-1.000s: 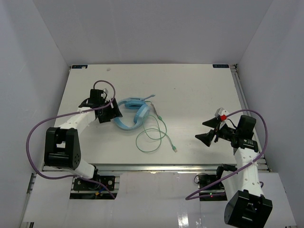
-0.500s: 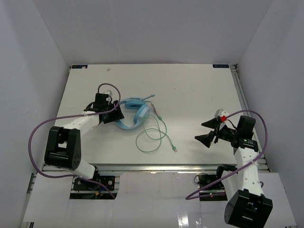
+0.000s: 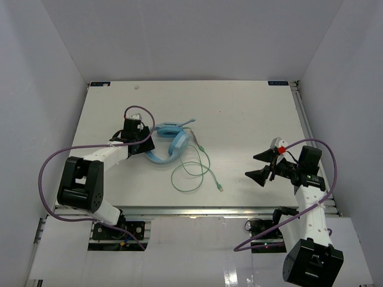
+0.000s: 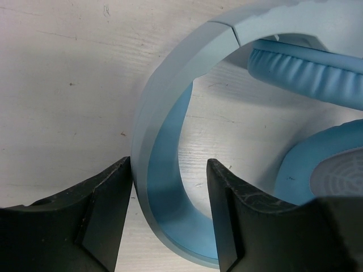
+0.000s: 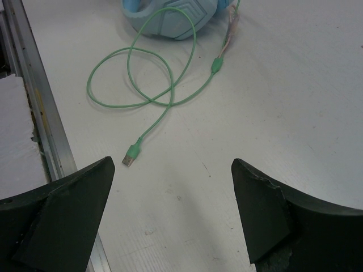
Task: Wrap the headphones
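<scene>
Three walls (image 3: pixel 191 36) enclose headphones (image 3: pixel 169 143) on seemingly scuffed table (image 3: pixel 239 107)

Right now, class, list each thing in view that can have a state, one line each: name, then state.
headphones, lying on the table, not wrapped.
cable, loose, sprawled in loops on the table.
plug, free, lying on the table.
left pincer, open, straddling the headband, not clamped.
right pincer, open, empty, apart from the cable.
</scene>
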